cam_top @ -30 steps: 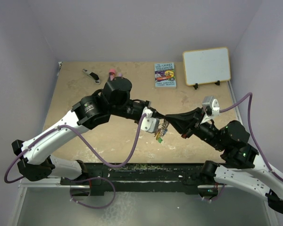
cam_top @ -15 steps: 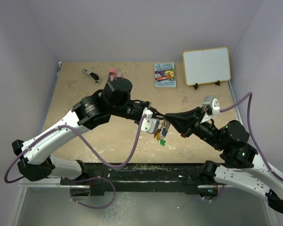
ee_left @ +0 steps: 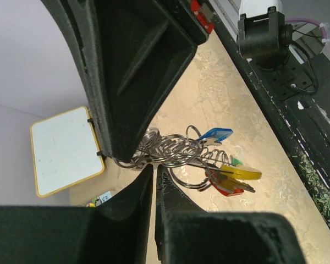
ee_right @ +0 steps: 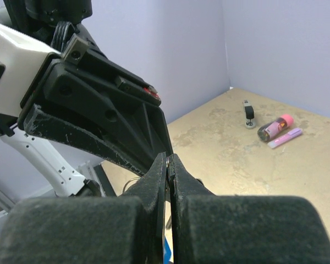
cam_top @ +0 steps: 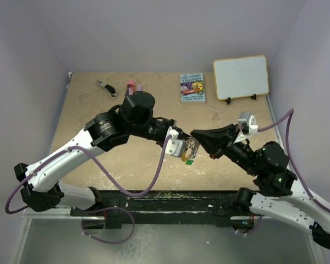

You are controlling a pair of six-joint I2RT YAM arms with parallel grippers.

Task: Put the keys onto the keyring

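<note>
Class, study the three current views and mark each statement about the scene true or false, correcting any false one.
1. The left pincer and the right pincer are both shut. True.
2. The keys lie flat beside the book. False: the keys are bunched on the wire keyring at the two pincer tips, well away from the book.
3. One key has a blue head. True.
4. The whiteboard lies in the table's near left corner. False: the whiteboard stands at the far right.
5. A pink-capped tube lies near the black-and-silver tool. True.
</note>
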